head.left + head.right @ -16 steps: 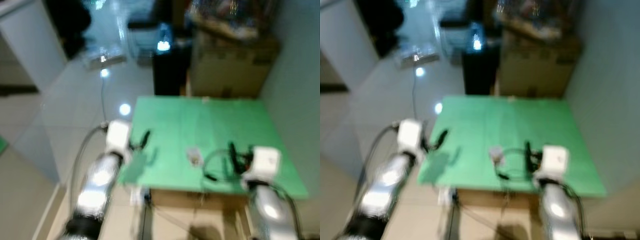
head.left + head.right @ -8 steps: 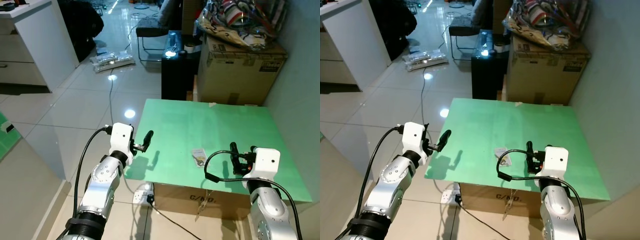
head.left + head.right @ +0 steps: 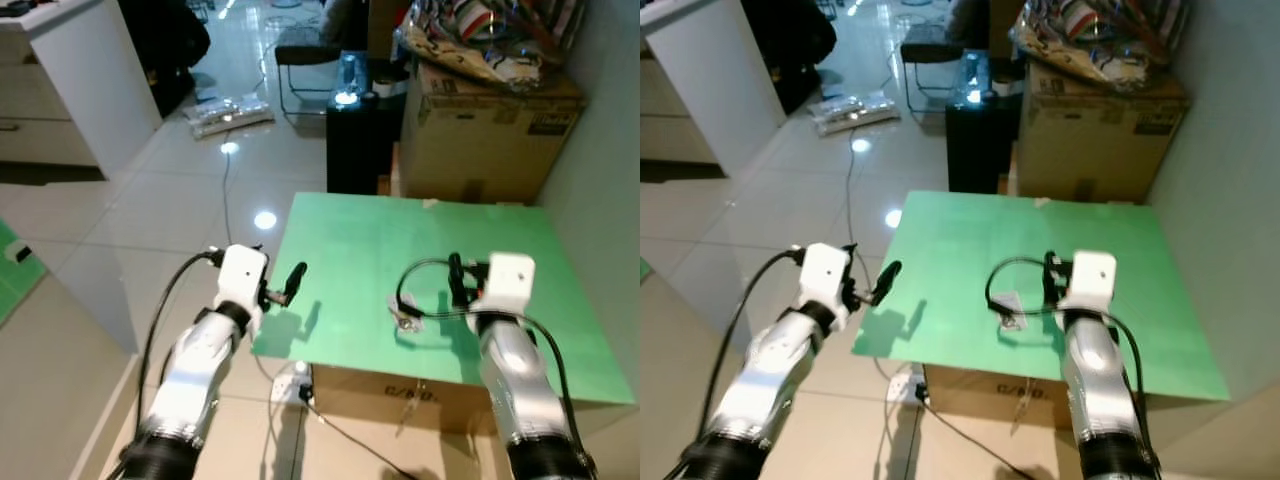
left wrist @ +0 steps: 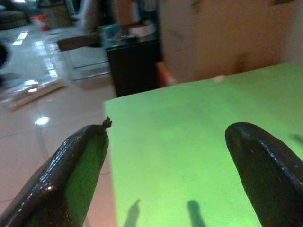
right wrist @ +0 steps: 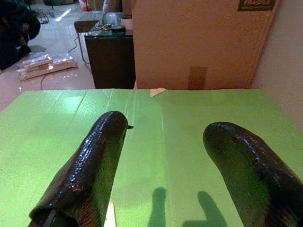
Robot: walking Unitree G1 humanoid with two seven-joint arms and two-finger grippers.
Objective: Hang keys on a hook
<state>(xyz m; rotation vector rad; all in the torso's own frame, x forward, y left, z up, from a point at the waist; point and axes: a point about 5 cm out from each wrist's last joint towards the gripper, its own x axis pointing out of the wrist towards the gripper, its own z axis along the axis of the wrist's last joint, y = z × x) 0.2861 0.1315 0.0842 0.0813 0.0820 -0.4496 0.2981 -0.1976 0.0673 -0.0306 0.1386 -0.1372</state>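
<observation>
The right tool [image 3: 455, 272] hangs above the green surface [image 3: 360, 250], its two black fingers [image 5: 90, 170] spread apart with nothing between them. The keys [image 3: 404, 315], a small pale tag with a ring, lie flat on the surface just below and to the left of this tool, not touching it. The left tool [image 3: 294, 278] is held at the surface's left edge, well apart from the keys, its fingers [image 4: 78, 165] also parted and empty. Beyond both tools, past the far edge of the surface, stand a cardboard box [image 3: 480, 130] and, to its left, a black cabinet [image 3: 360, 140]
</observation>
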